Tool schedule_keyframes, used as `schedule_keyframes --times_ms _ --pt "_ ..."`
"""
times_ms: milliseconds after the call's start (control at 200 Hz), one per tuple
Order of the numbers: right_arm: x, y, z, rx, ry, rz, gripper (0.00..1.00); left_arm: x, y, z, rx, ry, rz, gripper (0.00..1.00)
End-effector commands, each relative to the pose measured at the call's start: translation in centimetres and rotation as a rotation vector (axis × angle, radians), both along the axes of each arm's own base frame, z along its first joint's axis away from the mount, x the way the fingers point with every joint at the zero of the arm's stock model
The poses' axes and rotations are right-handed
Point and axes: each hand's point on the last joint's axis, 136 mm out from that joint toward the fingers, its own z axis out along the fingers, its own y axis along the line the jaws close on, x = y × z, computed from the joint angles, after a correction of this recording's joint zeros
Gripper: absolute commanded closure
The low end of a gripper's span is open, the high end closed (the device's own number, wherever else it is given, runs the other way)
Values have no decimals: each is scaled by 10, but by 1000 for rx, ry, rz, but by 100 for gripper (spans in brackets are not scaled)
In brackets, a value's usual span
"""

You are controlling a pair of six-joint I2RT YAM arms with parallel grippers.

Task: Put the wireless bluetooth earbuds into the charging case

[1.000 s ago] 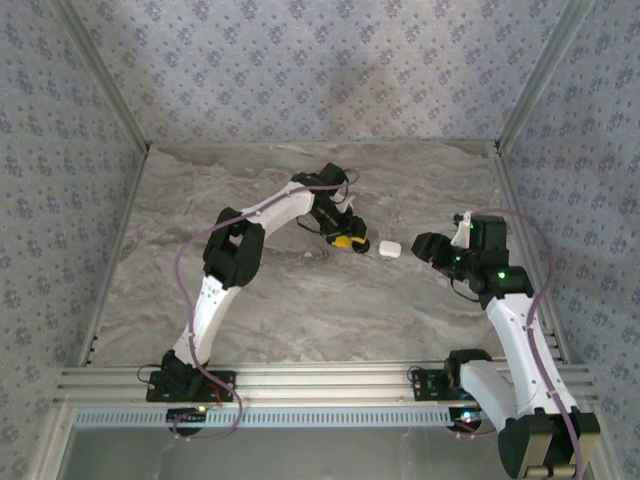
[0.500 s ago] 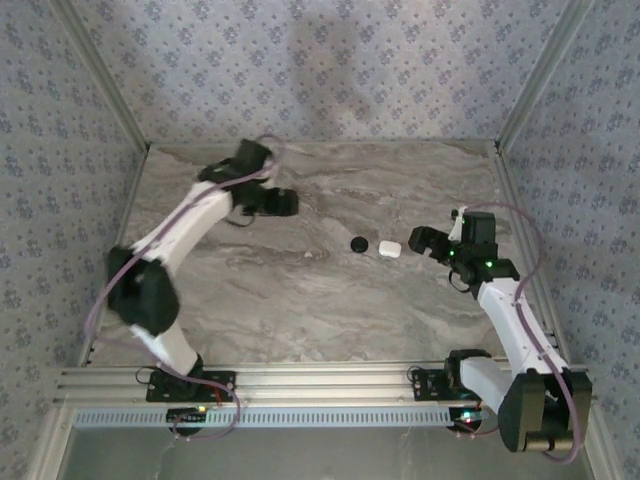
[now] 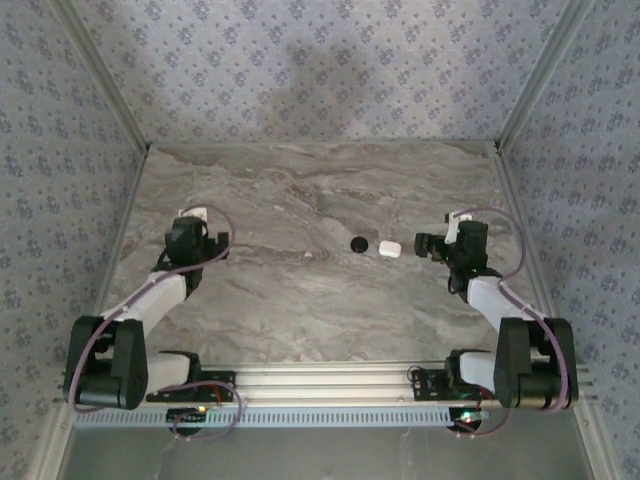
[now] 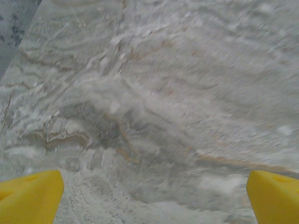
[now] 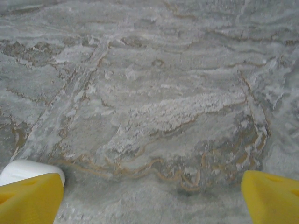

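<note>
A white rounded charging case (image 3: pixel 389 248) lies mid-table, with a small black blob (image 3: pixel 358 243) just to its left; at this size I cannot tell if that is one earbud or both. My right gripper (image 3: pixel 428 243) sits low to the right of the case, apart from it. In the right wrist view the right gripper (image 5: pixel 152 198) is open and empty, and the case (image 5: pixel 25 167) peeks out beside one yellow finger (image 5: pixel 30 198). My left gripper (image 3: pixel 208 240) is folded back at the far left. It stands open (image 4: pixel 149 200) over bare marble.
The marble table (image 3: pixel 320 300) is boxed in by patterned walls with metal rails (image 3: pixel 120 250) along both sides and the front. A tiny pale speck (image 3: pixel 308 255) lies left of the black blob.
The left arm swung from the table's middle, out to the back left, then folded down to the left side, leaving the black blob behind. The right arm drew back and lowered slightly.
</note>
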Motion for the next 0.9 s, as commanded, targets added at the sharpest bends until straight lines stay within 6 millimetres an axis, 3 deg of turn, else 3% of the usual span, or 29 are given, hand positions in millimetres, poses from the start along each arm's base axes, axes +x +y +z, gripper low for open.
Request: schedule_keyframes --times_ms 0,100,155,195,270,325,415,894 --pt "14 -4 11 -41 -135 2 0 25 7 31 -5 -273 8 0" --pt "18 -1 16 -57 -198 34 0 31 2 17 7 -345 -37 0" --pt "22 1 21 -85 -246 51 0 32 11 2 1 -348 14 0" --pt "24 -1 21 -101 -247 49 0 37 23 6 23 -392 87 0" --pt "28 -2 13 -117 -275 52 0 41 34 -6 -39 -276 117 0" --pt "31 -1 -6 -119 -254 62 0 40 37 -3 -77 -324 110 0" --pt "34 -7 -11 -114 -207 29 0 40 37 -3 -66 -315 115 0" --pt "40 -15 -9 -76 -206 4 0 42 34 -4 -57 -294 98 0"
